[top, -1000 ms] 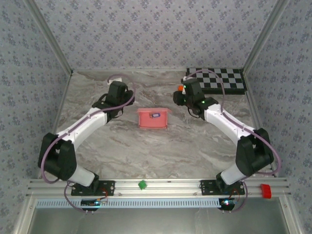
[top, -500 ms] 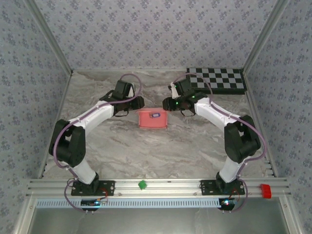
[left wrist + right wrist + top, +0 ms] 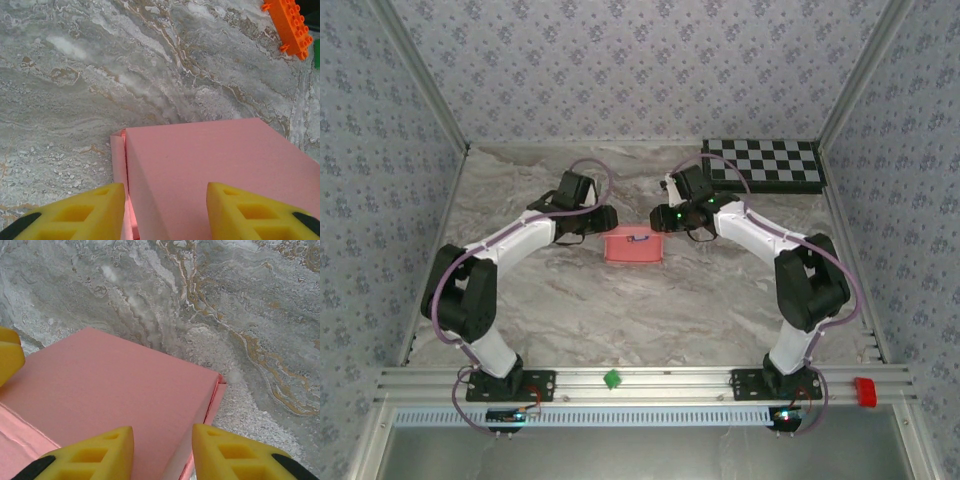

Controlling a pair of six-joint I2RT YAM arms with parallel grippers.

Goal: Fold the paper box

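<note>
Folding seems nearly done, we judge: the paper box (image 3: pixel 634 244) sits box-shaped in the middle of the table (image 3: pixel 620 310), our left gripper (image 3: pixel 165 192) and right gripper (image 3: pixel 162 432) each spread astride an end, where flaps look untucked.

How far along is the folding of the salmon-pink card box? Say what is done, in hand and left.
Done: the salmon-pink card box already stands as a rectangular shape on the marble table. In hand: the left gripper and right gripper, jaws apart, straddle its opposite ends. Left: a narrow flap juts out beside each end, probably to be tucked in.
</note>
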